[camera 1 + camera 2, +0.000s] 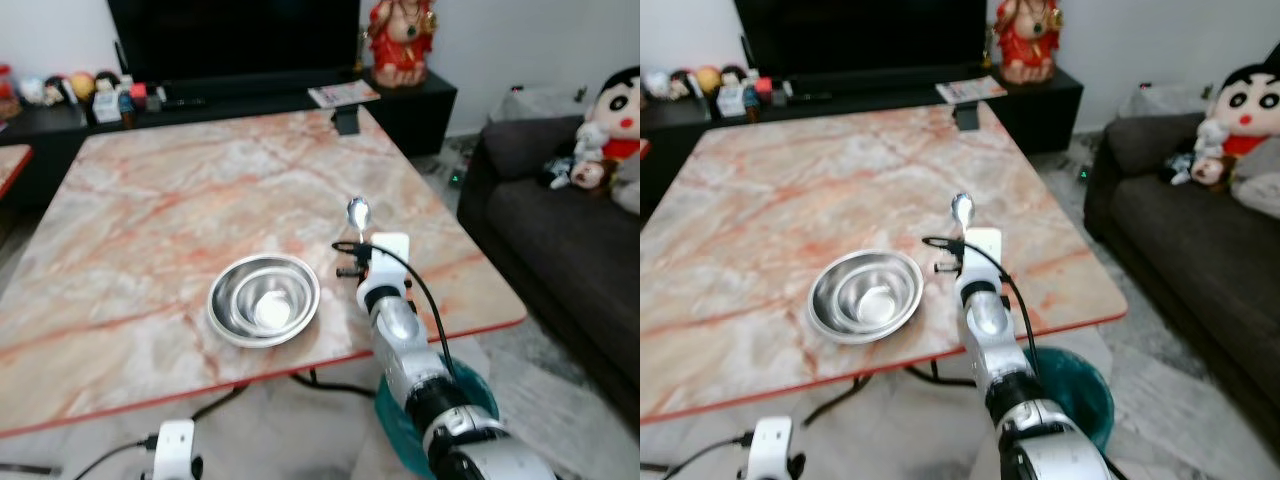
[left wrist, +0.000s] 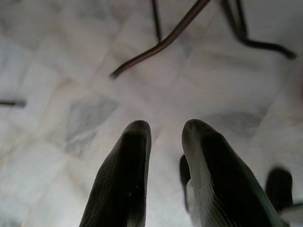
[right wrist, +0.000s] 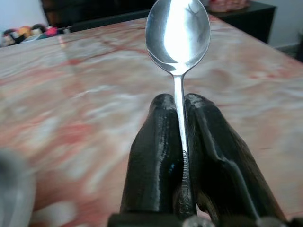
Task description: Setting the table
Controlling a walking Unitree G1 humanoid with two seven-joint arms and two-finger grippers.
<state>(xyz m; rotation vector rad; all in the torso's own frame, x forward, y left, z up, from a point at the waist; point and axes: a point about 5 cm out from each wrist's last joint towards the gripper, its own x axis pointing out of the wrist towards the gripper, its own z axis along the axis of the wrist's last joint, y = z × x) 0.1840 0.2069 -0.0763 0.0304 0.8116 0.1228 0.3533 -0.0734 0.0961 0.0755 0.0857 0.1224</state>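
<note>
A marble-patterned desk with a red edge is filling the middle of the scene. The right gripper is reaching over the desk's near right part, its 2 black fingers pinching the handle of a silver spoon — the spoon's bowl is pointing up and away toward the far side. Just left of that gripper, a steel bowl is sitting near the desk's near edge, apart from the spoon. The left gripper is hanging low over the pale tiled floor, fingers a little apart and holding nothing. A dark sofa with plush toys is standing to the right, and a black TV is standing beyond the far edge.
</note>
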